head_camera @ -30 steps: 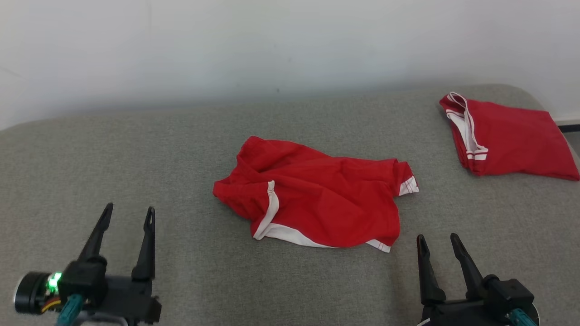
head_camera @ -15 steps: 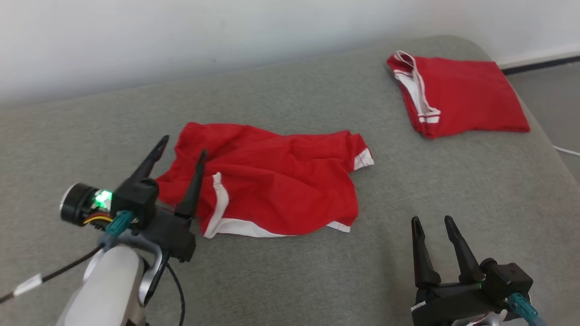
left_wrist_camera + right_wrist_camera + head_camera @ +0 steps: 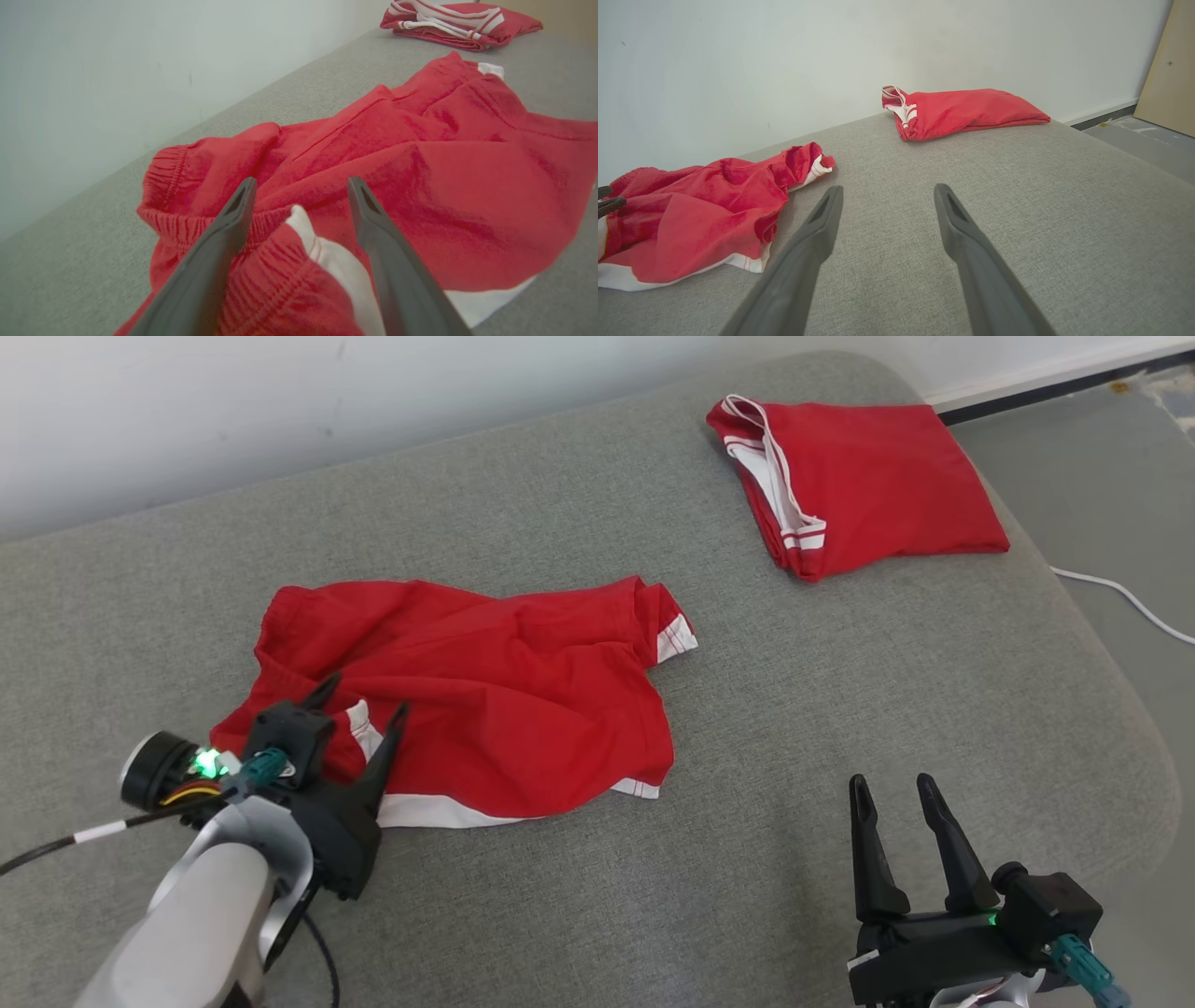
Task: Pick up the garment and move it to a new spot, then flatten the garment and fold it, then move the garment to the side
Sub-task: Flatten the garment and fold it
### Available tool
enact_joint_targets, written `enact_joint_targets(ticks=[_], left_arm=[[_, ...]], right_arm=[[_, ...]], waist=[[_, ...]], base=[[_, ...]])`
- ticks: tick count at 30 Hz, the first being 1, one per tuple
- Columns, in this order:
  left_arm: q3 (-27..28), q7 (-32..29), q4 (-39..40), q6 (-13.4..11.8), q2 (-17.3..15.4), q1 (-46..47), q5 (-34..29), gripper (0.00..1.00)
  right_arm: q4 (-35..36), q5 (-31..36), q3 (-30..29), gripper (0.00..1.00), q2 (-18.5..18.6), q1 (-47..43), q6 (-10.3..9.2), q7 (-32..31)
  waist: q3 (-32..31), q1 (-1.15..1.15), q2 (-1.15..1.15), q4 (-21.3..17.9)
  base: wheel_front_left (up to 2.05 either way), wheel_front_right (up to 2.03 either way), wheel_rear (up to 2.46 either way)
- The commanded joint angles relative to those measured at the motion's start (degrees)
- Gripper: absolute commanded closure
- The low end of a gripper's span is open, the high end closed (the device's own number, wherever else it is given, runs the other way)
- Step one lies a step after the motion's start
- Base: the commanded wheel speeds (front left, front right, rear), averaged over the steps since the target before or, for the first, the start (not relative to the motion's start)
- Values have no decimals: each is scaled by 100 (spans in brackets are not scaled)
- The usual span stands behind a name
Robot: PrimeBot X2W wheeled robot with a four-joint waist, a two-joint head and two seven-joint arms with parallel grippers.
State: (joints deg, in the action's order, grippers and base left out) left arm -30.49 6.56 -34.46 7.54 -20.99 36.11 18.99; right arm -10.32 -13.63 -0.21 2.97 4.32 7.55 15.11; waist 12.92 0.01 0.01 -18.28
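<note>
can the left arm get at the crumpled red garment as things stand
Probably yes: the left gripper is open, its fingers poised over the crumpled garment at its waistband end, with nothing between them and the cloth.

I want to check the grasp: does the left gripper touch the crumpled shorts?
Cannot tell. Left wrist view: the left gripper stands open over the crumpled shorts, yet neither contact nor gap shows plainly.
</note>
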Motion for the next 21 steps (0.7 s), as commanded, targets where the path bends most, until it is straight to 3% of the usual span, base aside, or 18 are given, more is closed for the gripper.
enact_joint_targets(ticks=[1, 4, 6, 7, 8, 21], left_arm=[[-2, -61, -60, -13, -72, 21, 79, 0], [-44, -138, -112, -20, -151, -84, 158, 0], [-33, -244, -124, -96, -158, -227, 207, 52], [-39, -281, -88, -113, -159, -287, 231, 87], [-38, -303, -32, -132, -135, -351, 280, 100], [343, 295, 1134, -628, -87, -1382, 757, 100]], right_arm=[[9, -38, -5, 0, -20, 1, -15, 2], [17, -36, -28, 0, -21, 6, -15, 3], [22, -31, -61, 0, -20, -22, -15, 3], [25, -25, -74, 0, -21, -43, -15, 3], [29, -15, -103, 0, -21, -62, -15, 2], [17, 215, -157, 0, -19, -216, -15, 2]], waist=[[13, -1, -1, -22], [-7, -1, -1, -21], [-42, -1, -1, 9], [-60, -1, -1, 32], [-77, -1, -1, 71], [-371, -1, -1, 911]], base=[[0, 0, 0], [0, 0, 0], [0, 0, 0], [0, 0, 0], [0, 0, 0], [0, 0, 0]])
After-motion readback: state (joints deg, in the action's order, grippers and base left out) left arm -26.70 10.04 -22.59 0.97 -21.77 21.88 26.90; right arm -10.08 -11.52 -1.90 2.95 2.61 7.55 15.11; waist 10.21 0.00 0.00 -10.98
